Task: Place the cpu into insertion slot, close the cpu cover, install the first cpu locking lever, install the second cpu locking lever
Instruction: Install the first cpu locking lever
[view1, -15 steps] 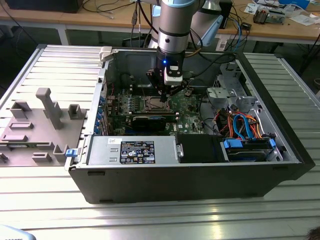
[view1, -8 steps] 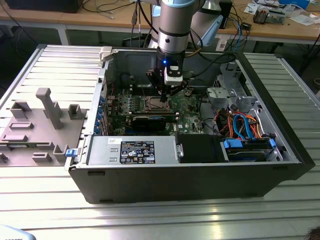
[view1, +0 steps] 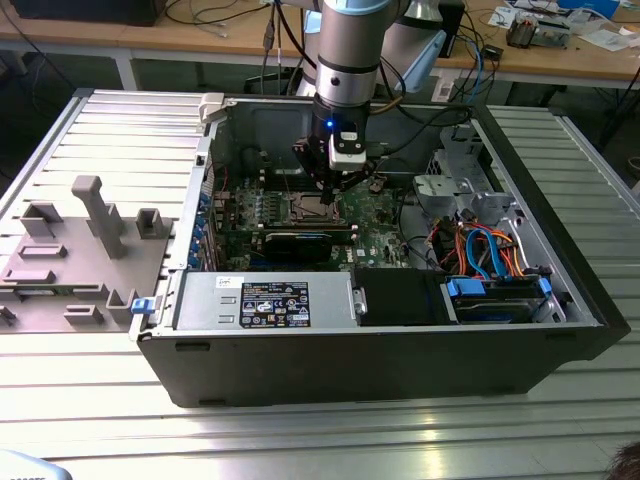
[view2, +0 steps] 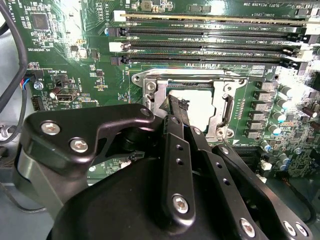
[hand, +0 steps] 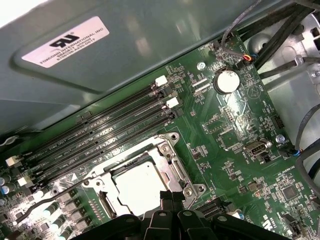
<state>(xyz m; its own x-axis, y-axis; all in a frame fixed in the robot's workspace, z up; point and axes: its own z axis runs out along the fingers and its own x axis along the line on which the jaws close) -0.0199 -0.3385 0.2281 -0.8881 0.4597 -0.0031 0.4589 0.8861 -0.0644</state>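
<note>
The claw (view2: 176, 107) is seen clenched, with nothing held, just above the edge of the socket (hand: 172, 165). The chip (hand: 142, 185) is seated inside the socket, framed by the metal cover (view2: 222, 112).

A grey fixture tray (view1: 75, 250) lies on the slatted table (view1: 300, 440) beside the open computer case (view1: 400, 340).

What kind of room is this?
Probably a robotics lab or workshop: a black opened desktop computer case sits on a ribbed metal table, with cluttered wooden workbenches behind and a silver robot arm above.
</note>
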